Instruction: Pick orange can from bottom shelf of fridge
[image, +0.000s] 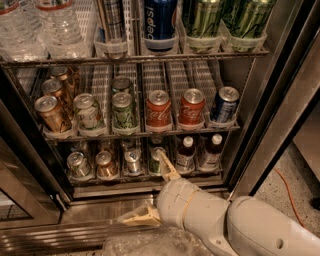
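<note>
The fridge stands open in the camera view. Its bottom shelf holds several small short cans and two brown white-capped bottles. The orange can, copper-orange with a silver lid, stands second from the left, between two silver cans. My gripper is open in front of the shelf's lower edge, right of and below the orange can, and empty. One finger points up across a greenish can. The other finger lies over the steel base panel.
The rack above holds bronze-gold cans, green cans, two red Coca-Cola cans and a blue can. Water bottles and tall cans fill the top rack. The door frame stands at the left. Crinkled plastic lies at the bottom.
</note>
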